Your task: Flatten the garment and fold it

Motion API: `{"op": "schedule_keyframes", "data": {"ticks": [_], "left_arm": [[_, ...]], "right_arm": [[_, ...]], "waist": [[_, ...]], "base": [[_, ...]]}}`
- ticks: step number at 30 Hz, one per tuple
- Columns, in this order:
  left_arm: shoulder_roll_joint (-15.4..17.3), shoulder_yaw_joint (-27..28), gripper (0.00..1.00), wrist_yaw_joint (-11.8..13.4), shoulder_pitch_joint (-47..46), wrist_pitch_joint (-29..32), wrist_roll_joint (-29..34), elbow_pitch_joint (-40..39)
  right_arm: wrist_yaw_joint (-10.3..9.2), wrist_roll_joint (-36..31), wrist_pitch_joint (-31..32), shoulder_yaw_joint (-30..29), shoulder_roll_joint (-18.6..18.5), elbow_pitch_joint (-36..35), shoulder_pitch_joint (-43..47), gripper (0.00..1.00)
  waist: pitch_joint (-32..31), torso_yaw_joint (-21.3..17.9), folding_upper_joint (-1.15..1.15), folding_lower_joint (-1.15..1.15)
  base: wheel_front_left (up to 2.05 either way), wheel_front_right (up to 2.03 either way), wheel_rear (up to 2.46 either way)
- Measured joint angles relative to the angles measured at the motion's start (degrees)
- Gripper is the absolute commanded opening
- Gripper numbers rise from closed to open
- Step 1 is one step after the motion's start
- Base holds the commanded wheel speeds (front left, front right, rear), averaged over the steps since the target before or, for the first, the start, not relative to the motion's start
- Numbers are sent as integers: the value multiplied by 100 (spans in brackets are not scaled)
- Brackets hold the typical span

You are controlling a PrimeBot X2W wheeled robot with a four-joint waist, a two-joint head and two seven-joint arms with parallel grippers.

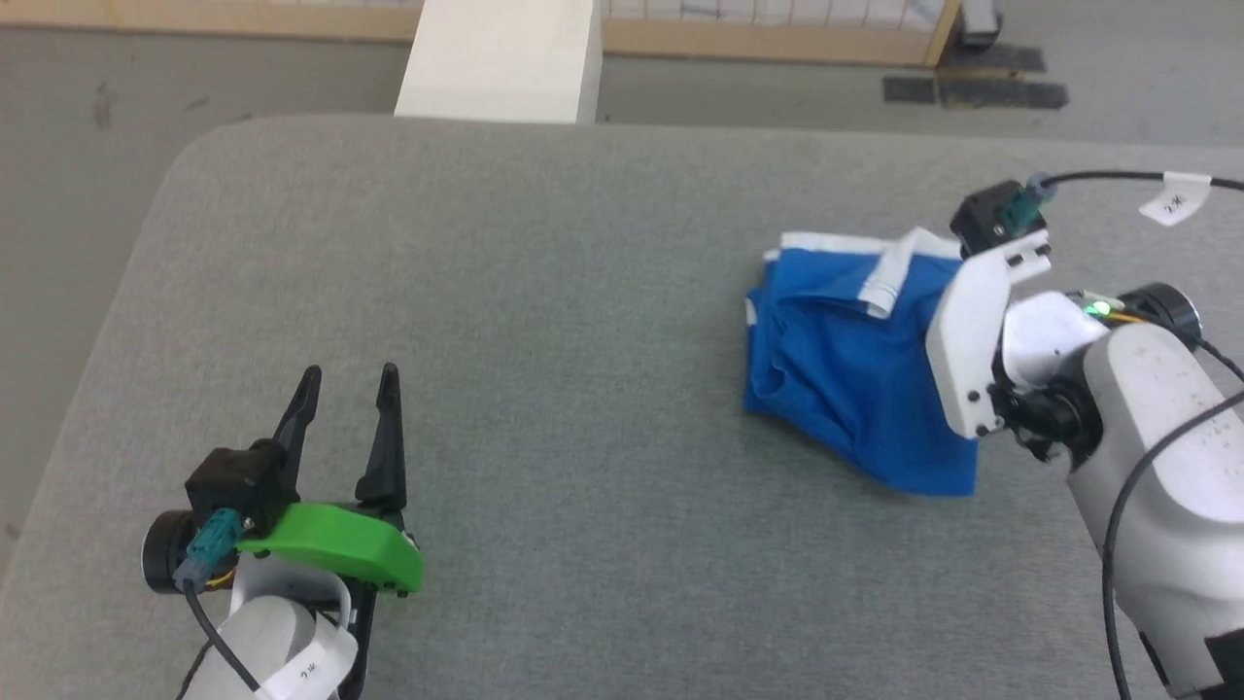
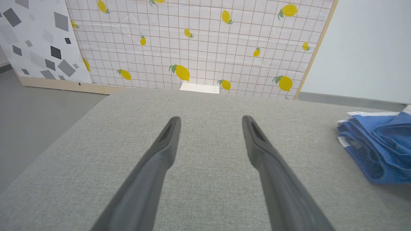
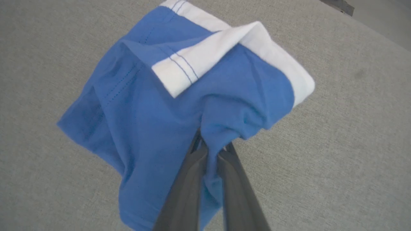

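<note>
One fold of the crumpled shorts (image 1: 846, 360) is pinched in the right gripper (image 3: 213, 144) for flattening; the left gripper (image 1: 350, 374), gaping empty well left of them, should next take another edge.

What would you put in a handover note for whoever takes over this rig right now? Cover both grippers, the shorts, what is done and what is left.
Left gripper: open, empty, over the grey table, apart from the garment.
Right gripper: shut on a fold of the garment.
Garment: bunched on the table's right side, white stripe flipped over.
Done: grip taken.
To do: flatten it, then fold.
</note>
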Motion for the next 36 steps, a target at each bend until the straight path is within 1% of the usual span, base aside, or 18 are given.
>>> {"op": "schedule_keyframes", "data": {"ticks": [8,11,14,19,23,26,32,36], "left_arm": [[21,-21,100,13,23,21,-3,-198],[74,-31,100,15,-17,69,0,-349],[156,-42,100,10,-137,143,11,-500],[378,-27,100,-1,-416,336,111,-890],[606,38,100,29,-532,522,201,-1319],[816,125,100,86,-540,693,248,-1659],[1212,319,100,159,-526,1081,332,-2327],[1457,459,100,257,-481,1340,437,-2716]], "right_arm": [[0,66,200,69,-323,-141,154,0],[0,89,278,19,-567,-242,177,0],[0,102,297,-166,-870,-283,213,0],[0,73,268,-733,-1401,-299,243,0],[0,-82,189,-1260,-1726,-290,233,0],[0,-208,138,-1727,-1902,-258,191,0],[0,-475,-109,-2606,-2078,-70,-114,0],[0,-701,-267,-2996,-2018,29,-342,0]], "waist": [[-55,-378,0,0],[68,-560,0,0],[286,-716,0,0],[763,-951,0,0],[1191,-1100,0,0],[1510,-1199,0,0],[2110,-1398,0,2],[2458,-1543,0,2]], "base": [[0,0,0],[0,0,0],[0,0,0],[0,0,0],[0,0,0],[0,0,0],[0,0,0],[0,0,0]]}}
